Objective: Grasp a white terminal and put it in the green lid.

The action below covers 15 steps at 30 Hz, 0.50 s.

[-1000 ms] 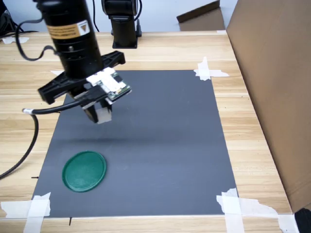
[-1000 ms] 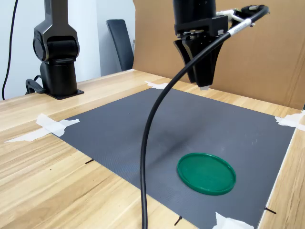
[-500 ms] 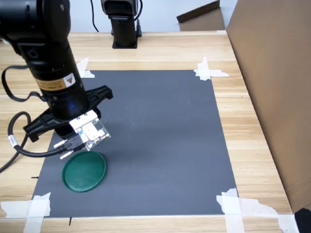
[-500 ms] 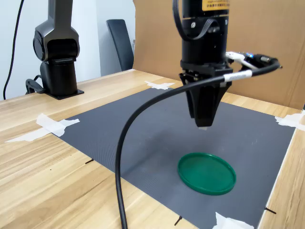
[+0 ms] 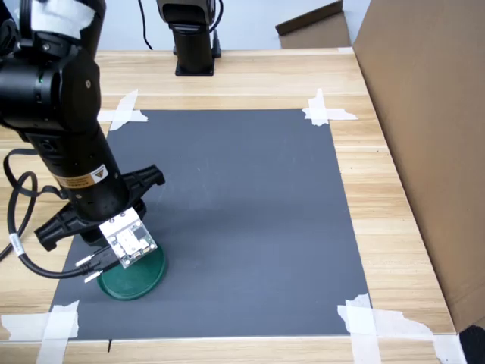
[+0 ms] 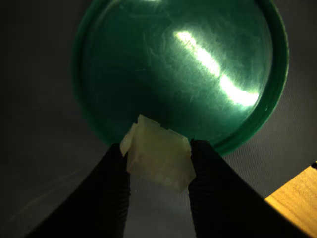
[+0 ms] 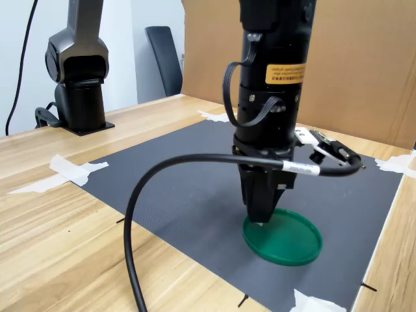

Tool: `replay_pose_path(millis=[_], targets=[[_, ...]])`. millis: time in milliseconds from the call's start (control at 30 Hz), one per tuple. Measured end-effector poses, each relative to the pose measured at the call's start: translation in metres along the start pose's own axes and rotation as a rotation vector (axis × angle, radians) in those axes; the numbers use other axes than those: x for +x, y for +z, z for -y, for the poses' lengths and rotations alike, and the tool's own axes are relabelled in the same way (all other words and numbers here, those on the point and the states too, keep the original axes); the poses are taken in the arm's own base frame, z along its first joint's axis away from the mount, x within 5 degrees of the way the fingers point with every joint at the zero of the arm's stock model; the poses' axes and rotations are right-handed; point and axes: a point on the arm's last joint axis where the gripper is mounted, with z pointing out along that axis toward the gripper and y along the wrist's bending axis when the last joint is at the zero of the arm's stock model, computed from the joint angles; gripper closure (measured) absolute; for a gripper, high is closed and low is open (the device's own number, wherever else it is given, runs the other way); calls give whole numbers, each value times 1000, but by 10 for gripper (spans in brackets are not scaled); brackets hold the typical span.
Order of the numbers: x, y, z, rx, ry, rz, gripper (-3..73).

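The gripper (image 6: 157, 163) is holding the white terminal (image 6: 158, 156) between its two fingers, closed on its opposite side faces. It is hanging low over the rim of the green lid (image 6: 178, 69), which is lying near a corner of the dark mat (image 5: 250, 197) on the wooden table (image 5: 394, 227). The terminal is looking very light and stiff, with smooth plastic sides, so it is probably slipping easily; gripping the flat sides seems the best hold.

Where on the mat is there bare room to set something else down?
Most of the grey mat is bare, from the gripper across to the taped corners on the first exterior view's right. The crowded spot is the green lid, with the gripper holding the white terminal over it.
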Motion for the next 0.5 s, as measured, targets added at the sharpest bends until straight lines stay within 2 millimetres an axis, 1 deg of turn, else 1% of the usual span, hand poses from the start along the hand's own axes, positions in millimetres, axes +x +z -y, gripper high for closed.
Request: replay_pose_path(millis=[33,100,233,300,400,500], targets=[[-2,3,2,7,0,8,417],[-5,2,5,18,1,17,417],[-13,-7,14,58,5,59,417],[-14,-6,15,61,4,62,417],[-15,4,14,41,6,53,417],[-15,6,14,31,10,57,417]])
